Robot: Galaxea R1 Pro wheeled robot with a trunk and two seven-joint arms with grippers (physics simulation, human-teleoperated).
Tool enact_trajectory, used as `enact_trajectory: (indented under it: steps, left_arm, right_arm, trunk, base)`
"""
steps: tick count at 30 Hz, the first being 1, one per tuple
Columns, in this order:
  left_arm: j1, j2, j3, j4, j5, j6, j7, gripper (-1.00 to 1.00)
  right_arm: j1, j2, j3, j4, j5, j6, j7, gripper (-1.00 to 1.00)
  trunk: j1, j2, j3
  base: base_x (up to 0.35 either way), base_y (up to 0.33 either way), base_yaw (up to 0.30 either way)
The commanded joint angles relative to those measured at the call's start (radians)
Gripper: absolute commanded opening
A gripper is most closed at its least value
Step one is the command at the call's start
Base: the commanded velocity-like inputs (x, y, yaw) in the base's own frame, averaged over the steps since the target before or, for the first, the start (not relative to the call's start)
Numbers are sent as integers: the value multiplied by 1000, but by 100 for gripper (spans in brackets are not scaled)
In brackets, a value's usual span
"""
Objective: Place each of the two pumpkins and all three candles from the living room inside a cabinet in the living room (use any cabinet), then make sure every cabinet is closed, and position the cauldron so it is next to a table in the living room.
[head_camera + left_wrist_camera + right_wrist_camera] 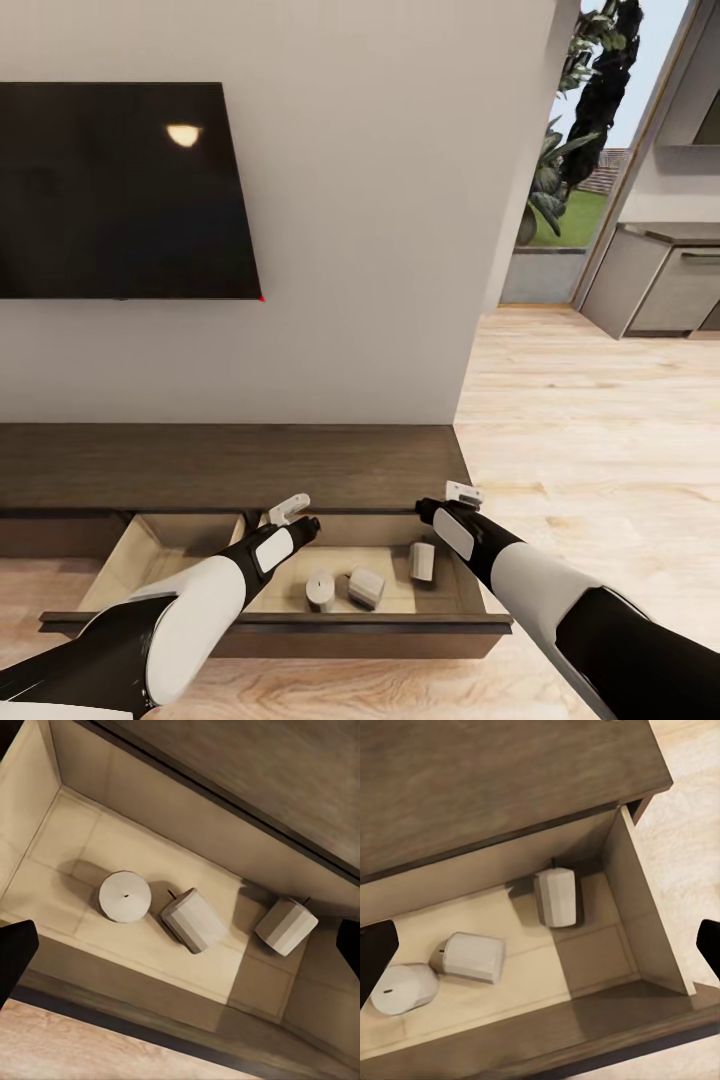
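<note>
I see the cabinet (230, 465) with its right drawer (300, 620) pulled out; three candles (321, 590) lie inside, one upright, two tipped; left gripper (290, 512) and right gripper (462, 494) hover above, jaws spread wide, holding nothing.

cabinet (230, 465): dark-brown wood, matt, visible grain
drawer interior (82, 840): pale beige, smooth, matt
candles (125, 896): off-white, waxy-looking, matt
TV (120, 190), upper left: black, glossy
floor (590, 440): light wood planks
</note>
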Motion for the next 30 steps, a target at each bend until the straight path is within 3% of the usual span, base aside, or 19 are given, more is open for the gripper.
enact_trajectory:
  steps: [1,18,30]
  left_arm:
    - [0,0,8,-2,-1,5,4,100]
    - [20,0,8,-2,-1,7,6,100]
    - [24,-1,8,-2,-1,7,6,100]
  right_arm:
    - [0,0,8,-2,-4,2,-7,100]
    - [1,0,8,-3,-4,-25,-7,100]
    - [1,1,9,-3,-4,-41,-7,100]
  trunk:
    - [0,-1,-1]
    - [0,-1,-1]
    - [0,-1,-1]
  base:
    - [0,0,0]
    - [0,1,0]
    - [-106,209,-24]
